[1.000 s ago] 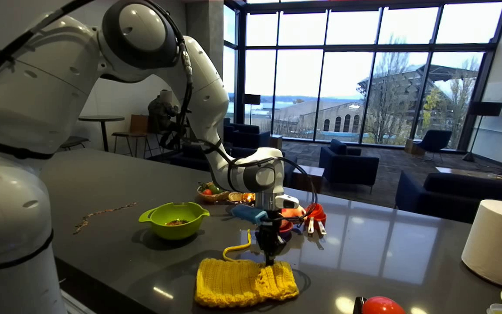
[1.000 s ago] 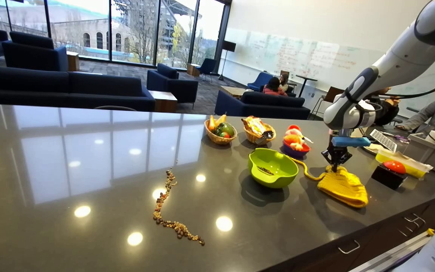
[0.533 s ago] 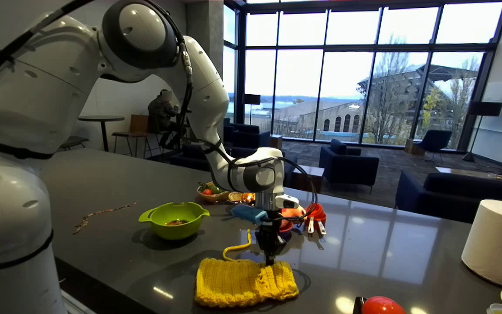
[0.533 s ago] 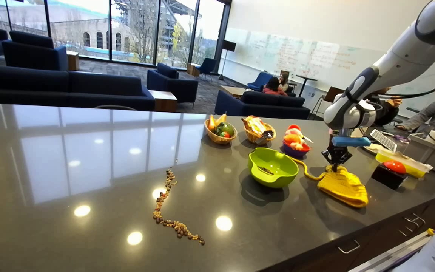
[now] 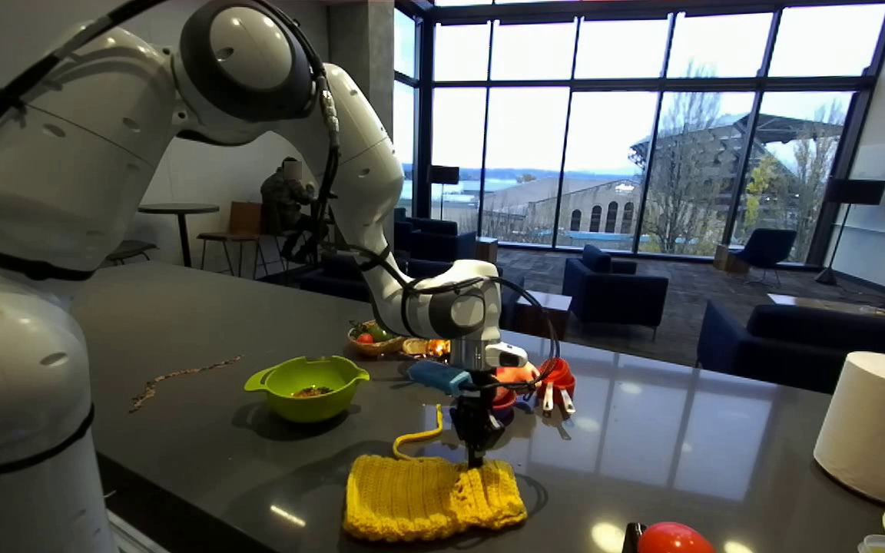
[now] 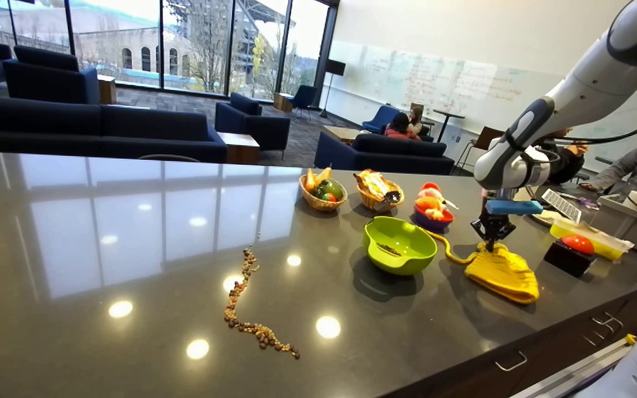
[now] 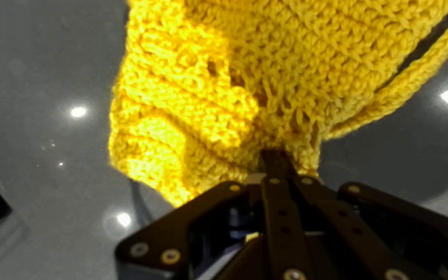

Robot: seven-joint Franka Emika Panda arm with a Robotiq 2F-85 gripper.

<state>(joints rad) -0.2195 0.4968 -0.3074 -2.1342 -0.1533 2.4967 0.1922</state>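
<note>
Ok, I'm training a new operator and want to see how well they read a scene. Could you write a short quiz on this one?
1. Multiple choice: what is the gripper touching?
A) a wicker basket
B) the yellow knitted piece
C) the paper towel roll

2. True or false: the green bowl has something in it.

3. Fill in the colour: in an exterior view, the red dome sits on a ____ box.

Key:
1. B
2. True; a small dark heap shows at the bottom.
3. Black
</note>
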